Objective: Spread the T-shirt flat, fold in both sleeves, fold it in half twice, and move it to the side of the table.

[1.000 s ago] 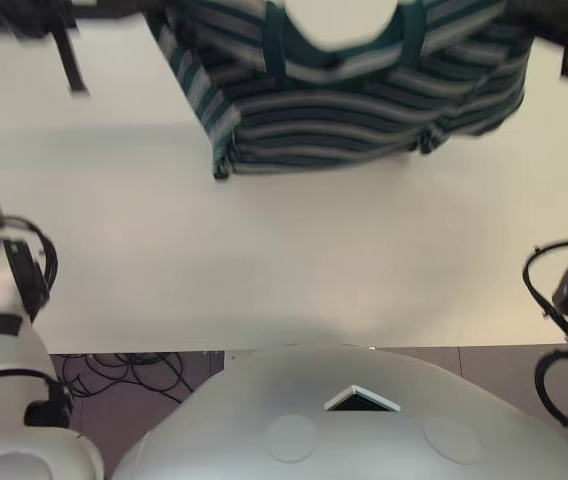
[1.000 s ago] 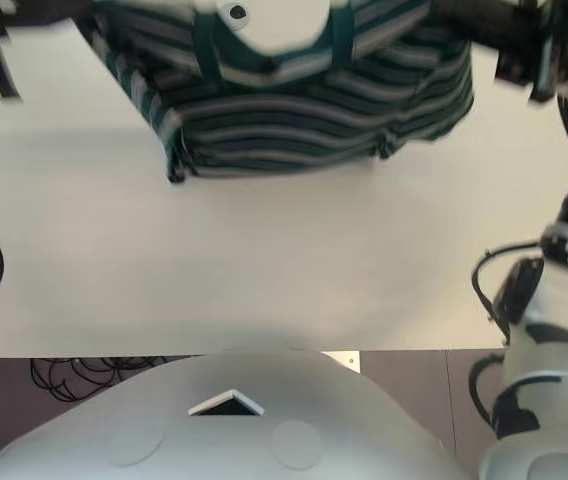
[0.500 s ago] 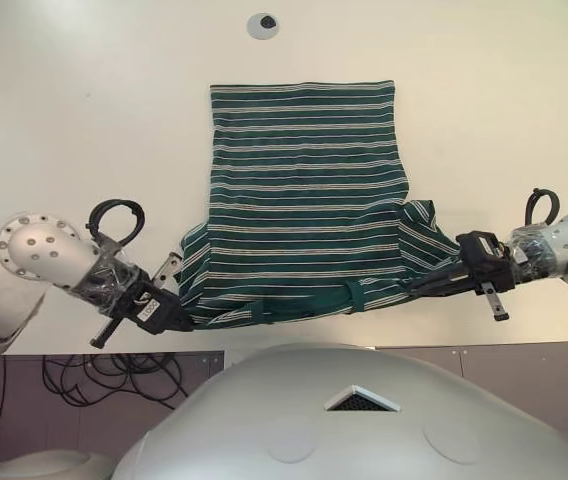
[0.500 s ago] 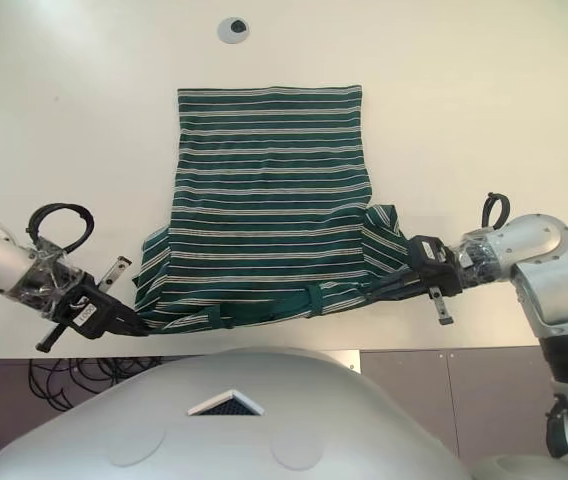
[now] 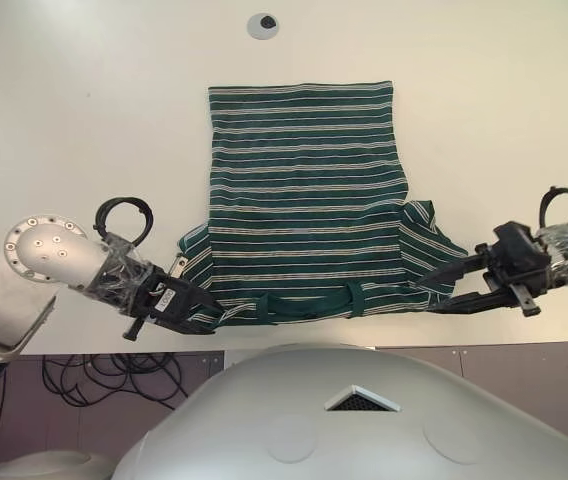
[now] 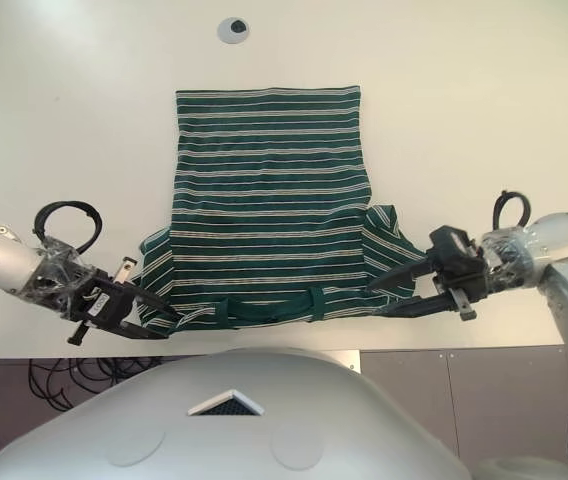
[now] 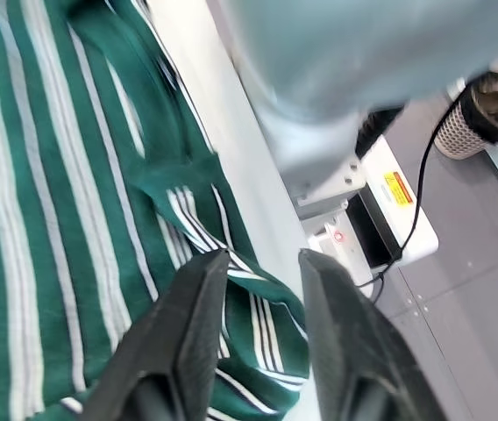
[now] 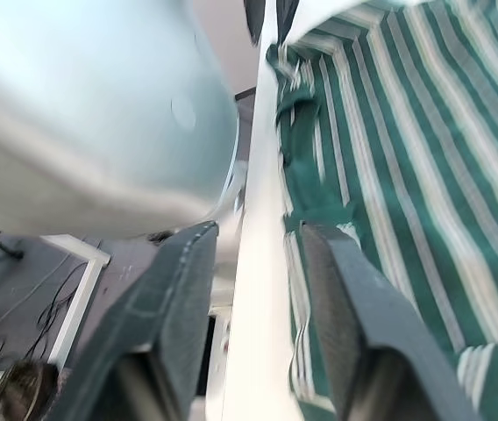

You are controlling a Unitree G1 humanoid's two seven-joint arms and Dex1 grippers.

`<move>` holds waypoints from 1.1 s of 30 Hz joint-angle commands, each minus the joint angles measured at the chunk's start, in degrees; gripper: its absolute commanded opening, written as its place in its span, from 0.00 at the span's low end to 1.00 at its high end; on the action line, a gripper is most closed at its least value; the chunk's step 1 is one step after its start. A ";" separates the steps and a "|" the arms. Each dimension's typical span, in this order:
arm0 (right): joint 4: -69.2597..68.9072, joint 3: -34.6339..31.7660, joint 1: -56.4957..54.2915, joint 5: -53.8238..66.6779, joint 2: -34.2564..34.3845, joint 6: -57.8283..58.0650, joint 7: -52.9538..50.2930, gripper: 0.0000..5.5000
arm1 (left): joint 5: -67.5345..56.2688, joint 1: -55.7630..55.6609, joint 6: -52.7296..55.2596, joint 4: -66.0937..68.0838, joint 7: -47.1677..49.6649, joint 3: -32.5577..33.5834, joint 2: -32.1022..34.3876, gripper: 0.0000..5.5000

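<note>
Your green striped T-shirt (image 5: 304, 190) lies on the white bench (image 5: 84, 130), hem at the far side and collar along the near edge. The body is mostly flat, but both sleeves are rumpled. Your left tool (image 5: 196, 306) sits at the near left corner of the shirt with its fingers (image 7: 188, 324) spread apart, cloth showing between them. Your right tool (image 5: 446, 288) is just beside the right sleeve (image 5: 426, 235), fingers also apart, gripping nothing. A small round disc (image 5: 262, 25) rests beyond the hem.
</note>
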 commanded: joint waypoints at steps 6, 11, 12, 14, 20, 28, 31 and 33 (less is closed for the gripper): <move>21.73 14.91 -4.81 -35.61 5.91 -27.08 -18.78 0.39 | -5.50 -6.09 -1.11 8.29 1.42 6.20 -4.84 0.28; 34.42 17.11 -5.53 -40.88 2.24 -35.18 -19.97 0.39 | -1.35 -7.43 -4.36 15.85 3.06 6.82 -6.58 0.28; 35.93 17.32 -5.70 -40.95 1.40 -35.87 -19.65 0.39 | 0.28 -7.64 -5.38 17.05 3.67 6.20 -6.93 0.28; 39.32 17.68 -6.40 -42.15 -0.22 -37.12 -19.77 0.39 | 3.25 -7.73 -7.75 19.11 4.25 5.12 -7.49 0.28; 43.89 16.66 -9.04 -40.09 -0.88 -39.28 -20.95 0.39 | 6.43 -6.63 -10.25 21.77 5.79 1.99 -10.66 0.28; 40.76 16.24 -8.28 -36.09 0.31 -39.53 -19.55 0.39 | 8.25 -8.25 -11.70 21.49 12.11 -3.83 -21.05 0.28; 35.39 13.59 -7.43 -29.06 0.66 -37.48 -16.63 0.39 | 5.85 -11.51 -8.68 17.99 16.06 -4.67 -26.37 0.28; 32.88 12.32 -7.35 -26.09 0.75 -36.28 -15.59 0.39 | 8.57 -13.46 -8.01 18.85 18.78 -6.57 -28.79 0.28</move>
